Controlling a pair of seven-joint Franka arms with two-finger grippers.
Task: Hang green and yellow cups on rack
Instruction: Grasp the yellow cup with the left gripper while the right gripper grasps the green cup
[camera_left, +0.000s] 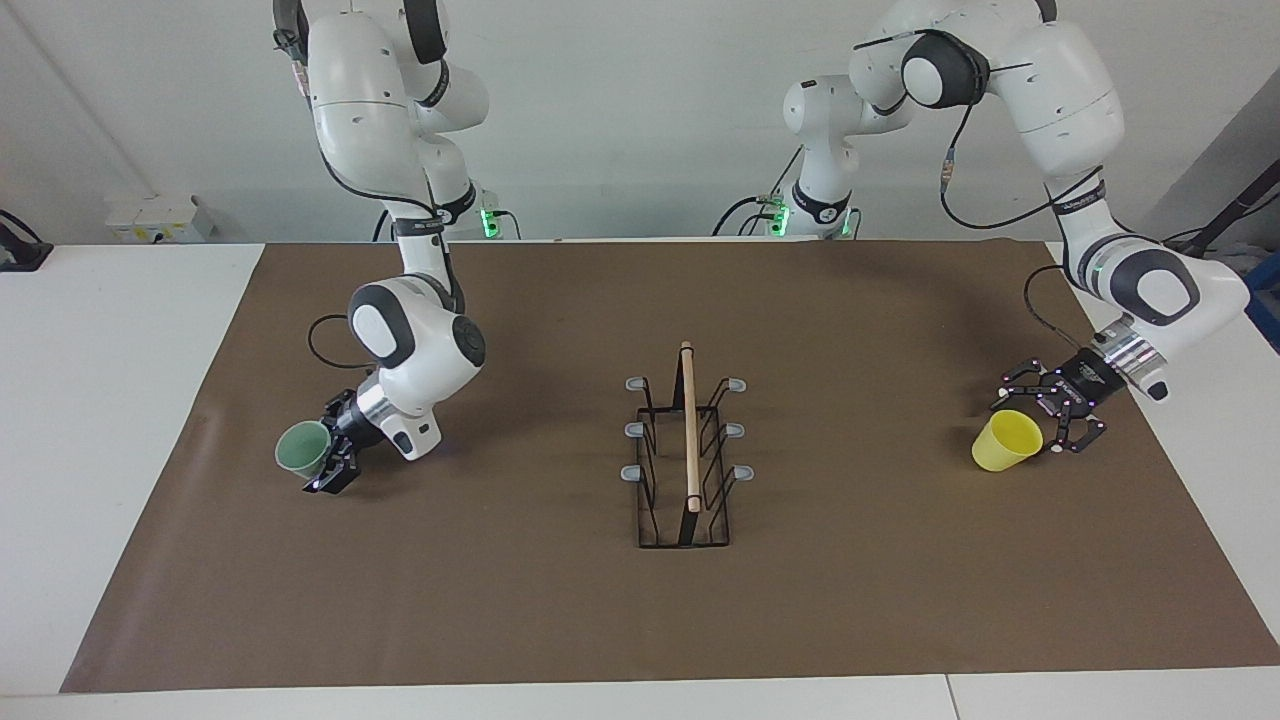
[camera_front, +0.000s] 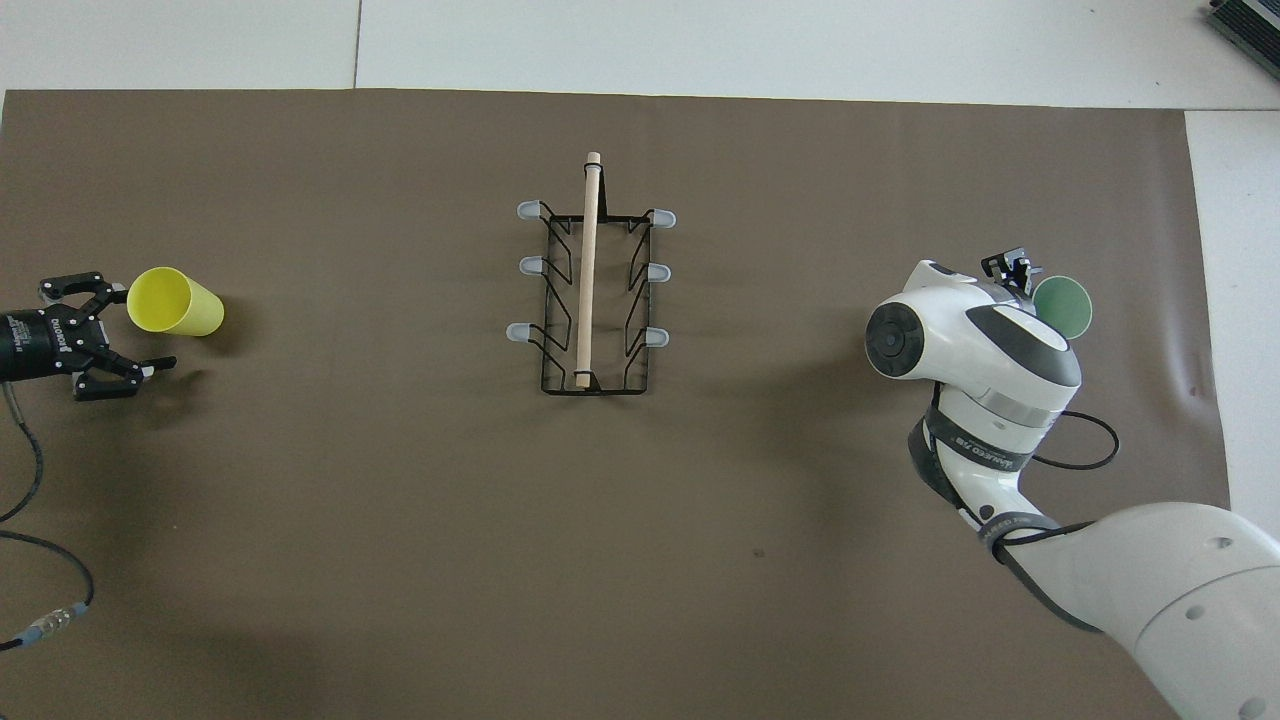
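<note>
Beside the rack (camera_left: 686, 455), right jaws open by green cup (camera_left: 303, 447), left wide by yellow cup (camera_left: 1006, 441).

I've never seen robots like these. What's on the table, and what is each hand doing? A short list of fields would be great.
rack: black wire stand with a wooden rod on top, mid-table, all six prongs bare
green cup: upright, at the right arm's end of the table
right hand: open beside the green cup
yellow cup: upright, at the left arm's end of the table
left hand: open beside the yellow cup, not yet closed
cups hung: none
</note>
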